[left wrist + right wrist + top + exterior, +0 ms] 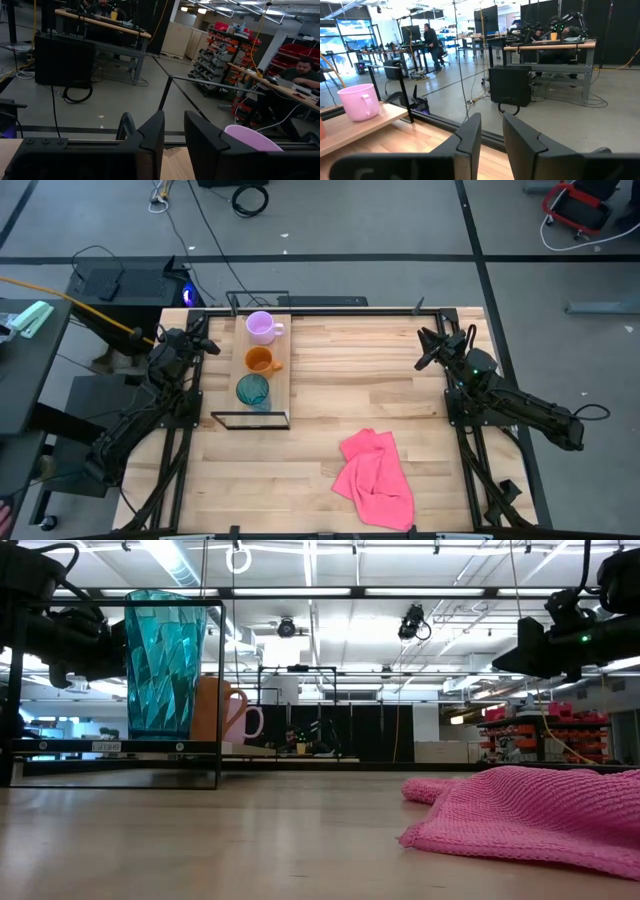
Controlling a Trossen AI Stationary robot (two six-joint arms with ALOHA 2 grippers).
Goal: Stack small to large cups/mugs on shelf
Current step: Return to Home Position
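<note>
Bright overhead striplights, blurred foreground

Crumpled pink cloth (375, 478) on wooden tabletop (350, 390)

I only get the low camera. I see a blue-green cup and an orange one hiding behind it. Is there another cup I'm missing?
Observer: Yes, a pale purple mug stands at the far end of the shelf, behind the orange mug.
Child: Are the cups inside each other?
Observer: No. From above, the purple mug, orange mug and teal tumbler stand apart in a row.
Child: Is a tool holding one?
Observer: No. The left tool hangs beside the shelf, empty; the right tool waits across the table.
</note>
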